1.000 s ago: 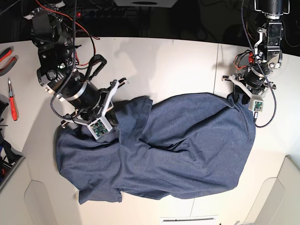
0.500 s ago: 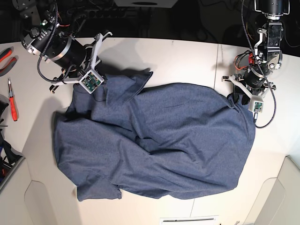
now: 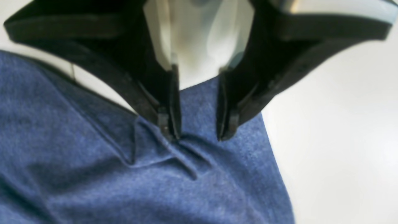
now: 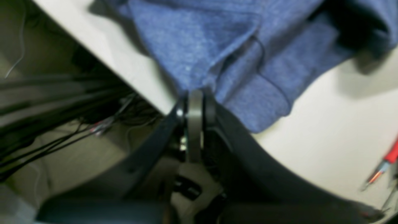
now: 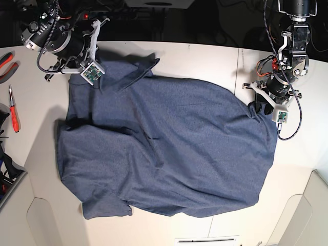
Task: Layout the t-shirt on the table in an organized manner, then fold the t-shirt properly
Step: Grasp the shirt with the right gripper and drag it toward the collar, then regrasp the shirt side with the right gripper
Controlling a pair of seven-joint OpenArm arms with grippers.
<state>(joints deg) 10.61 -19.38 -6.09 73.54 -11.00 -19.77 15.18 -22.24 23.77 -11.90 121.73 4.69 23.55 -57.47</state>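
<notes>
The dark navy t-shirt [image 5: 169, 143] lies spread over most of the off-white table [image 5: 195, 56], back up, with no lettering showing. My right gripper [image 5: 101, 64] is at the table's far left corner, shut on a bunched edge of the t-shirt [image 4: 199, 53], close to the table's back edge; the right gripper [image 4: 195, 93] has its fingers pressed together there. At the far right, my left gripper [image 5: 261, 105] rests on the shirt's edge. In the left wrist view the left gripper [image 3: 197, 133] stands open, its fingertips [image 3: 169, 130] pressing down on the t-shirt [image 3: 124, 174], wrinkling it.
A red-handled screwdriver [image 5: 13, 107] and red pliers [image 5: 7, 61] lie at the table's left edge. Cables [image 4: 62, 93] hang behind the back edge. A dark seam [image 5: 238, 66] crosses the table on the right. White panels sit at the near corners [image 5: 302, 215].
My right gripper has pulled the folded-over shirt part up and away to the far left corner, unfolding it so the shirt lies wider and flatter. The left arm has stayed put.
</notes>
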